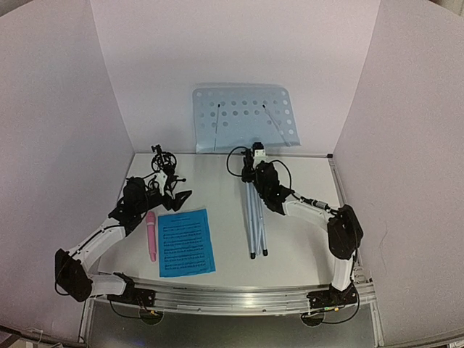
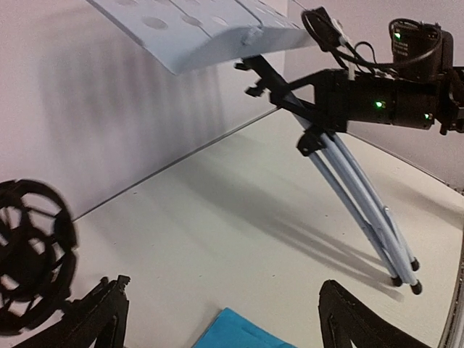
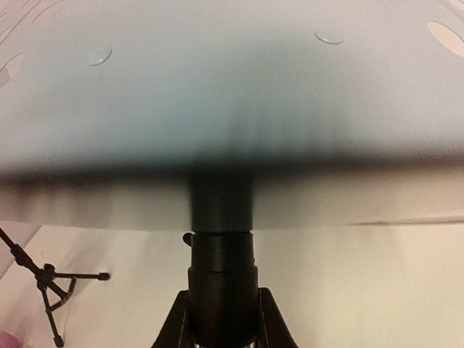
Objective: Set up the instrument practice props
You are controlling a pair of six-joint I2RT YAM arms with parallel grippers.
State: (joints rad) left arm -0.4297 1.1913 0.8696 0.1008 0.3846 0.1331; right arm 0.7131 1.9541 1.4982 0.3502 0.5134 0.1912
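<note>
Music stand [image 1: 243, 116]: tilted toward the back wall, tripod legs [image 1: 255, 217] folded; held so, I judge, for unfolding.
Right gripper [image 3: 223, 319]: jaws clamped on the stand's black shaft; its wrist view shows this.
Left gripper [image 2: 221, 304]: jaws wide apart, empty.
Sheet music [image 1: 186, 241]: flat, just beside the pink microphone [image 1: 151, 233].
Mic mount [image 1: 163, 158]: upright, back left.

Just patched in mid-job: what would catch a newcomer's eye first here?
A pale-blue perforated music-stand desk stands tilted at the rear, its black post in the right claw, folded silver legs trailing nearward. Left of centre lie a pink stick microphone and blue sheet music; the open left claw hovers just beyond them.
</note>
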